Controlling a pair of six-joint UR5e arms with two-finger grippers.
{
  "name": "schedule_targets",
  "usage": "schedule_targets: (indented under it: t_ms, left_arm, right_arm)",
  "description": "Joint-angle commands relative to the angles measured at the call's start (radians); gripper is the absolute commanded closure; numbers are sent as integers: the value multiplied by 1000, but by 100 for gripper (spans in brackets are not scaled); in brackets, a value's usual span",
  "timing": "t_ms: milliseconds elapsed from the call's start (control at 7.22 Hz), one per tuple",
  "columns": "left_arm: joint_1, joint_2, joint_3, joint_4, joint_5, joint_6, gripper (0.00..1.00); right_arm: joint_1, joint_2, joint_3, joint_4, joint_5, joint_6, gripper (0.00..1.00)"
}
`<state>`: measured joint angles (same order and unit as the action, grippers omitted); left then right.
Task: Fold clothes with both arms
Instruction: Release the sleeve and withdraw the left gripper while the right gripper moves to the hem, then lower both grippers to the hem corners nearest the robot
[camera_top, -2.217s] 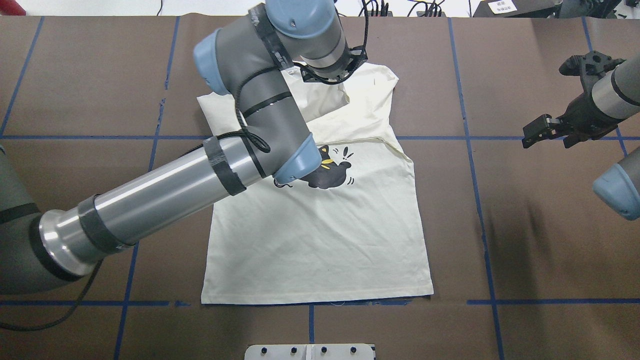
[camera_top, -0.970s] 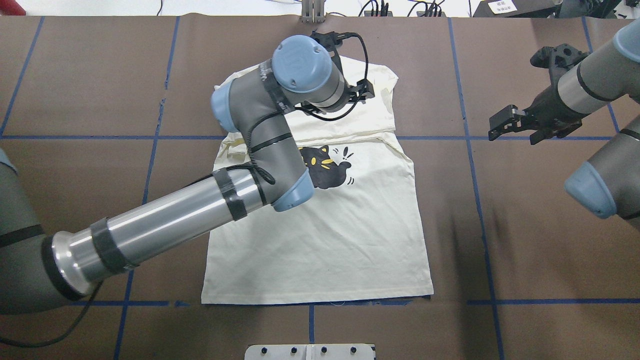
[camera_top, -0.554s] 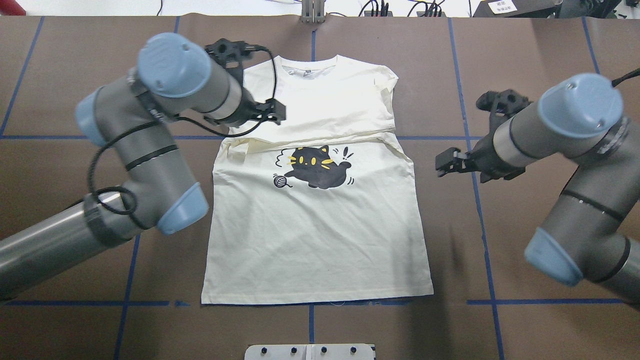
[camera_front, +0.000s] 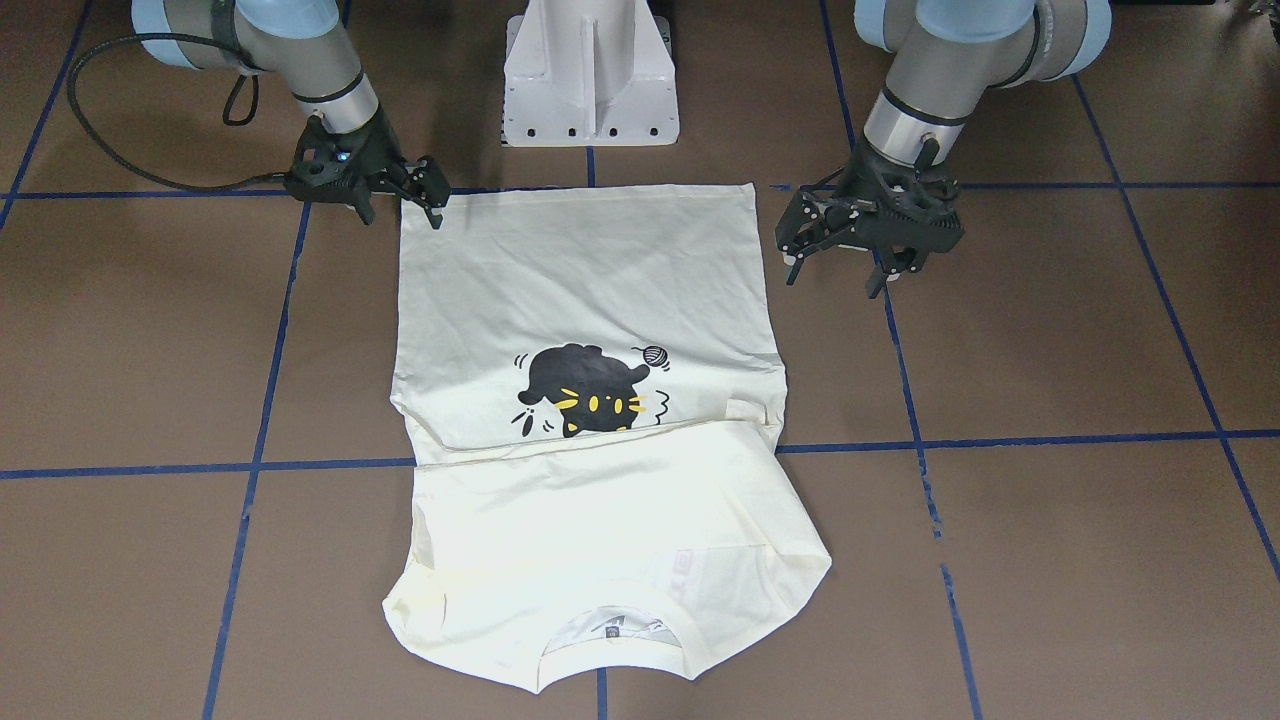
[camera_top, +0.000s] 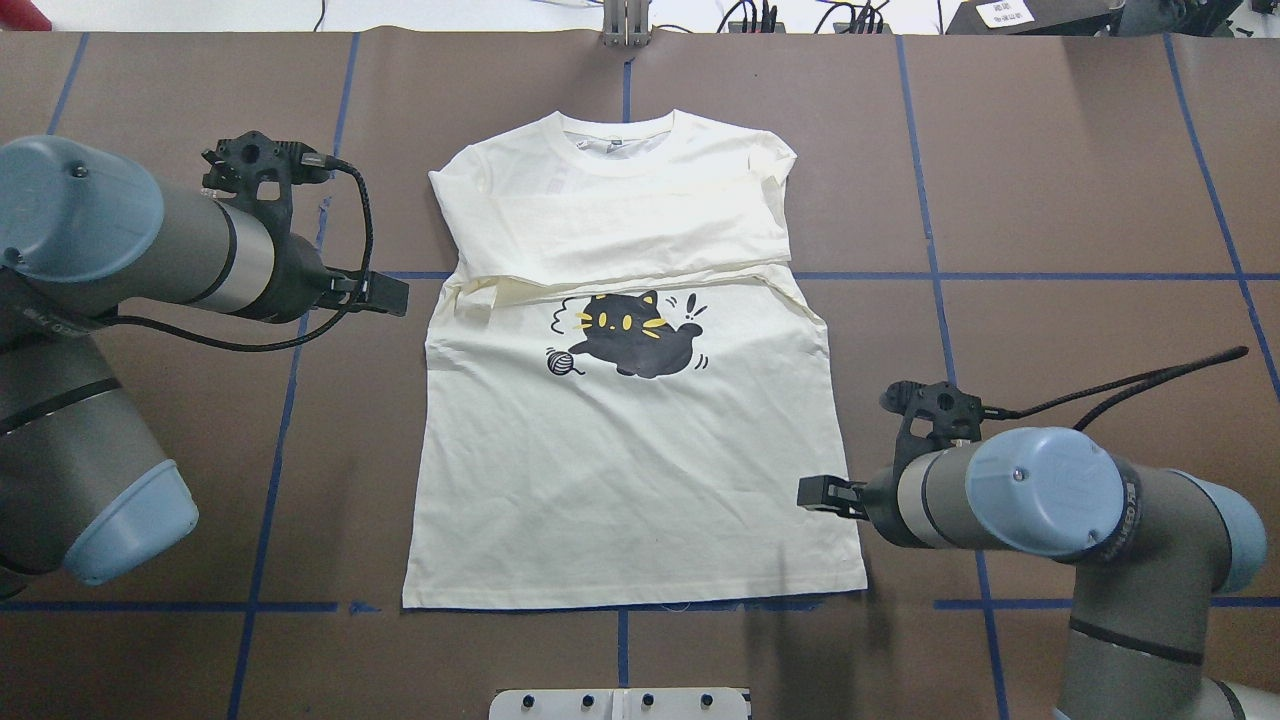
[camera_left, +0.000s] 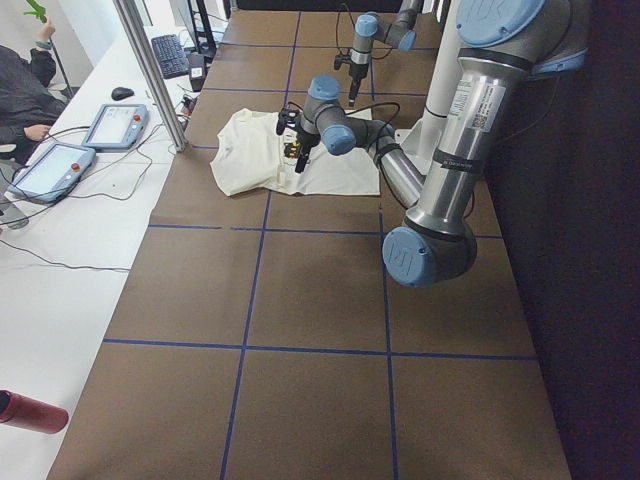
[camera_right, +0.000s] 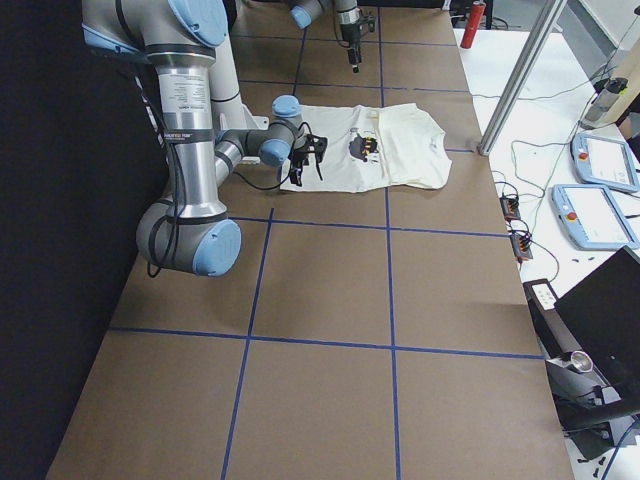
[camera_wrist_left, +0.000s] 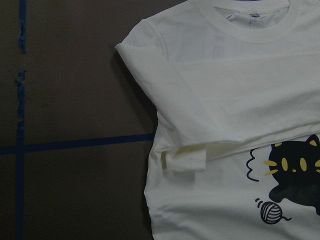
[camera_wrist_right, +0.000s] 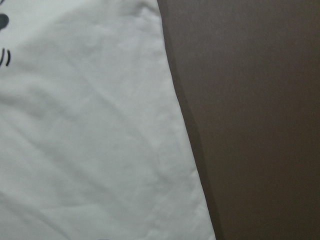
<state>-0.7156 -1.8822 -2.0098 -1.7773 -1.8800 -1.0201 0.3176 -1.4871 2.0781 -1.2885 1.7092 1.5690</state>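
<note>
Shirt (camera_top: 640, 480) was laid flat, print up, on the table (camera_top: 1080, 180) at the centre of the overhead frame. Its long axis was set top to bottom, collar (camera_top: 612, 132) toward the top edge. The sleeves were folded across the chest. Left gripper (camera_front: 835, 268) and right gripper (camera_front: 400, 210) were held spread and empty beside its side edges.

The shirt (camera_top: 640, 450) lies flat in the middle of the worktop (camera_top: 1050, 200). Wide bare worktop runs along its left and right sides. The left claw (camera_top: 385, 292) sits just off the left edge, the right claw (camera_top: 815, 492) just off the right edge.
</note>
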Motion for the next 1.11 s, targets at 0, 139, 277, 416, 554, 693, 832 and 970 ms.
schedule_targets:
  t_ms: [0,139,277,416,554,693,832,970]
  left_arm:
    - [2,6,-15,1,-5,2,0]
    - [7,2,-9,1,-7,0,0]
    - [7,-1,-7,-1,-7,0,0]
    - [7,-2,-7,-1,-7,-2,0]
    - [7,-3,-7,-1,-7,-3,0]
    - [8,-3,-6,-1,-7,-3,0]
    - [8,-5,-6,-1,-7,-3,0]
    - [8,-5,-6,-2,-7,-3,0]
  right_arm:
    - [-64,-41,20,3,-39,39,0]
    - [-81,-38,2,3,-39,42,0]
    - [-84,-27,-18,3,-39,40,0]
    - [-87,-21,-32,3,-34,39,0]
    - [-89,-19,-47,3,-31,37,0]
    - [-88,-19,-49,3,-33,39,0]
    - [-89,-19,-50,3,-31,39,0]
    - [-89,-18,-55,3,-31,37,0]
